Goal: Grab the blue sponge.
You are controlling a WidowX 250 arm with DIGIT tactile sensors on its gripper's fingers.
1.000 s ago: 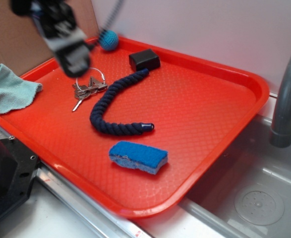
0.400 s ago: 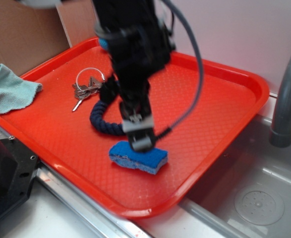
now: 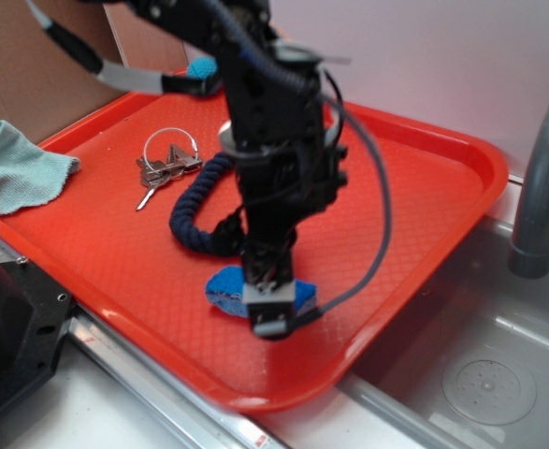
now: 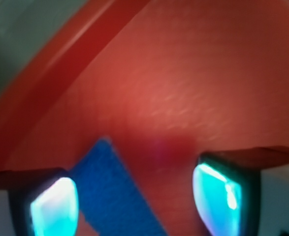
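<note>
Red tray (image 3: 414, 187) — ribbed plastic, set beside a grey sink (image 3: 484, 365) with a grey tap (image 3: 542, 178) at the right edge.

Sponge (image 3: 225, 283) — blue, lying on the tray near its front rim; in the exterior view only its two ends show either side of the arm. In the wrist view the sponge (image 4: 119, 191) sits between the fingers, closer to the left-hand one, running at a slant.

Gripper (image 3: 267, 304) — black arm pointing straight down over the middle of the sponge. In the wrist view the gripper (image 4: 134, 201) has its fingers (image 4: 53, 206) spread wide, one on each side of the sponge, bare tray showing between the sponge and the right-hand finger. The picture is blurred, so whether the tips touch the tray cannot be told.

Rope (image 3: 199, 210) — dark navy, braided, curving behind the arm, partly hidden.

Keys (image 3: 162, 168) — a bunch on a ring, towards the tray's back left.

Ball (image 3: 199, 67) — small, teal, at the far rim, mostly hidden by the arm.

Cloth (image 3: 17, 168) — pale green, crumpled, over the tray's left corner
</note>
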